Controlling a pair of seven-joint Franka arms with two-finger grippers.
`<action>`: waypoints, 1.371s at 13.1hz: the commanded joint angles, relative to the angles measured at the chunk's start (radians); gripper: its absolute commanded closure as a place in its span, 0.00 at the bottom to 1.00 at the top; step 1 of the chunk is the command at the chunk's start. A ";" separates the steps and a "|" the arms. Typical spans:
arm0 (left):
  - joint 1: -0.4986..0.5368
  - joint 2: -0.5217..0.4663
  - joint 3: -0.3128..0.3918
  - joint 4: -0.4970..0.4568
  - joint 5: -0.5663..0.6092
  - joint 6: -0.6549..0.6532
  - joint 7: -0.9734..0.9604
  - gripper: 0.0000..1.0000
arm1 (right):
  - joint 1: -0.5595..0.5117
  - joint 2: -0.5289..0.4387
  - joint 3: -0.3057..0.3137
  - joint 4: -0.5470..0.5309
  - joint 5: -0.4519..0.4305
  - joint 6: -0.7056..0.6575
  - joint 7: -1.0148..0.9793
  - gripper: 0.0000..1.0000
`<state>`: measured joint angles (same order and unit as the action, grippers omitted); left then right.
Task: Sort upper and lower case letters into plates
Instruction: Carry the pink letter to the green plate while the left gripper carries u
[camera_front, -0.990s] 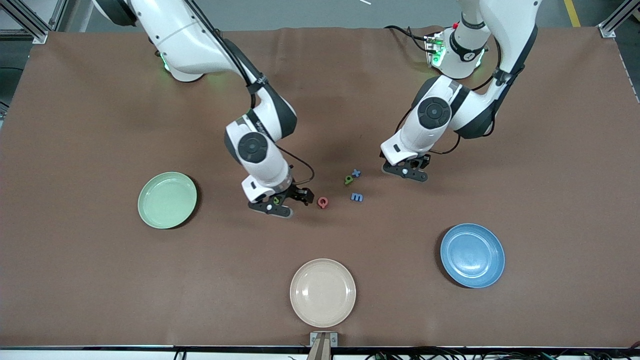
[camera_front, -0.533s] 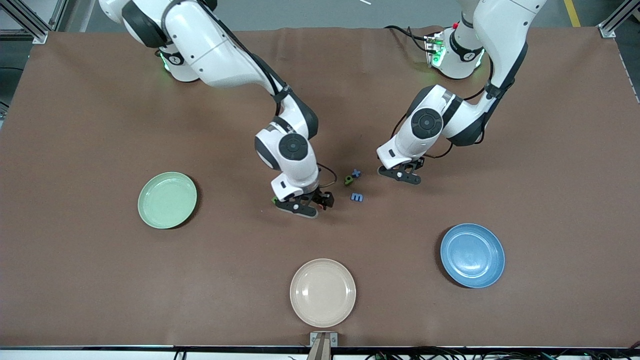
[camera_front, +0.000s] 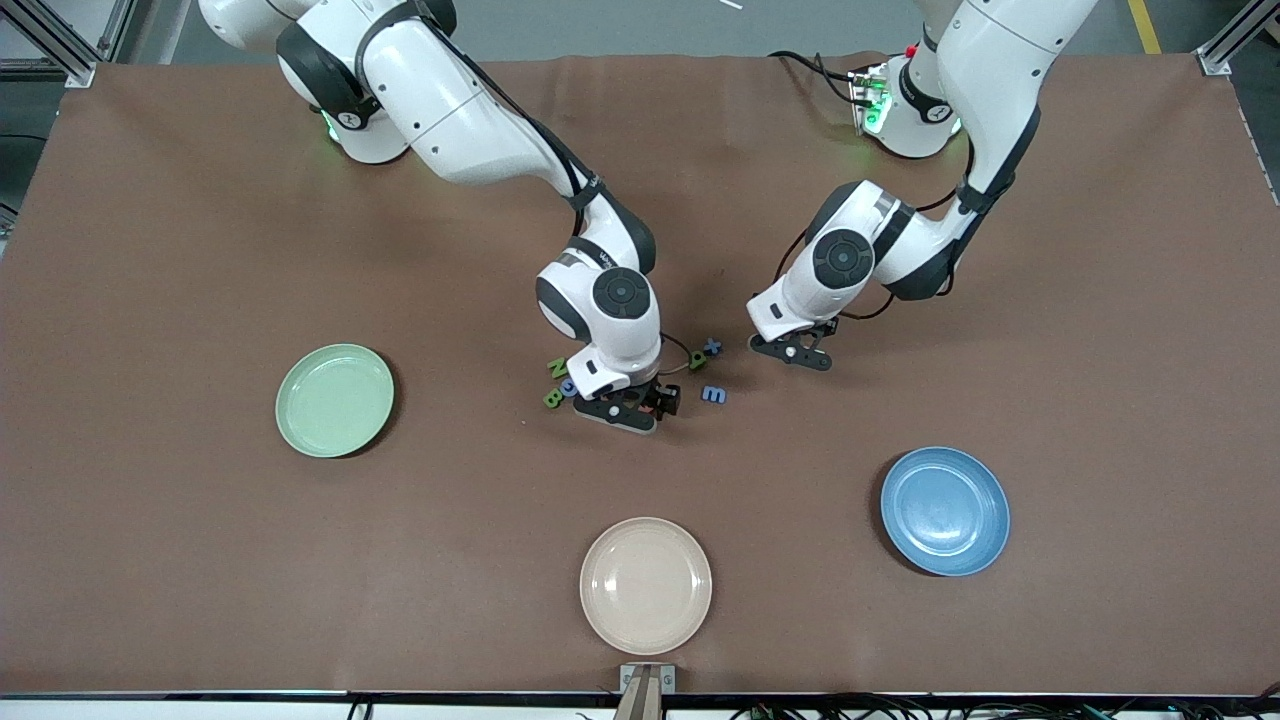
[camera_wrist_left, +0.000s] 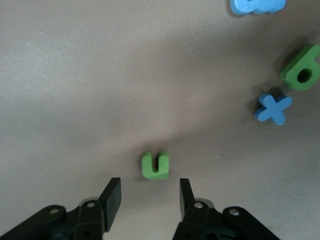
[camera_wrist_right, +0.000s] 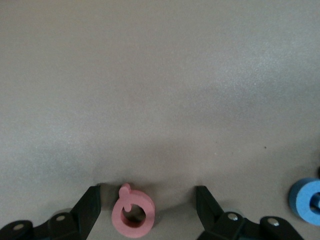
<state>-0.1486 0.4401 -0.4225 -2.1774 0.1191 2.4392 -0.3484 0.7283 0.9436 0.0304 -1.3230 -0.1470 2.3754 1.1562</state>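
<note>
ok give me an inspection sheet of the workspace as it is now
surface: brown table cover, bare around the letters.
job's things: mint plate and blue plate, no letters in either. Green N, blue G and green B lie together; blue x, green looped letter, blue m nearby.
clutter: beige plate, nothing in it.
grippers: right tool open, straddling the pink Q; left tool open at the green n.
cables: a black one loops at the right wrist.
surroundings: metal frame posts at the corners.
</note>
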 joint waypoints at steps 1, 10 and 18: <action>-0.014 0.025 -0.001 0.015 0.031 0.020 -0.053 0.52 | 0.017 0.009 -0.003 0.019 -0.019 -0.033 0.033 0.24; -0.014 0.071 0.008 0.039 0.070 0.049 -0.064 0.57 | 0.022 0.011 -0.001 0.019 -0.017 -0.027 0.037 1.00; 0.079 0.052 0.011 0.112 0.129 0.034 -0.076 1.00 | -0.347 -0.377 0.036 -0.302 0.078 -0.211 -0.547 1.00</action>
<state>-0.1314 0.4990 -0.4075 -2.1166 0.2166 2.4800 -0.4165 0.5245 0.7754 0.0218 -1.3533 -0.1127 2.1199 0.7990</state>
